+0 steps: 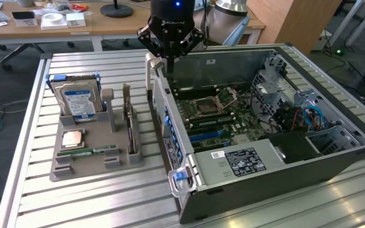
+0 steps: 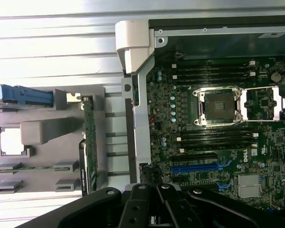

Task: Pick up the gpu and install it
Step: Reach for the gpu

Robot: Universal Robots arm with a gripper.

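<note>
Gpu (image 1: 129, 124) stands upright in tray (image 1: 84, 167), left of centre; tool (image 1: 168, 61), top centre, closed, empty.

Exterior camera: off arm, high, oblique downward look across slatted table (image 1: 93, 202) (image 2: 52, 52) toward gripper (image 1: 168, 64) (image 2: 154, 213). Far enough back for whole open case (image 1: 284, 175), with parts holder (image 1: 93, 165) (image 2: 38, 130) beside tool and desks (image 1: 43, 29) behind tool.

Wrist camera: above gripper, facing straight down along tool axis. Gripper linkage close to lens, motherboard (image 1: 214, 114) (image 2: 218, 142) beneath, much nearer than in exterior view.

Shared: motherboard, CPU socket (image 1: 203, 105) (image 2: 219, 107), white case latch (image 1: 149, 71) (image 2: 133, 42), parts holder, gpu (image 1: 129, 121) (image 2: 89, 142) standing on edge in holder, table slats.
</note>
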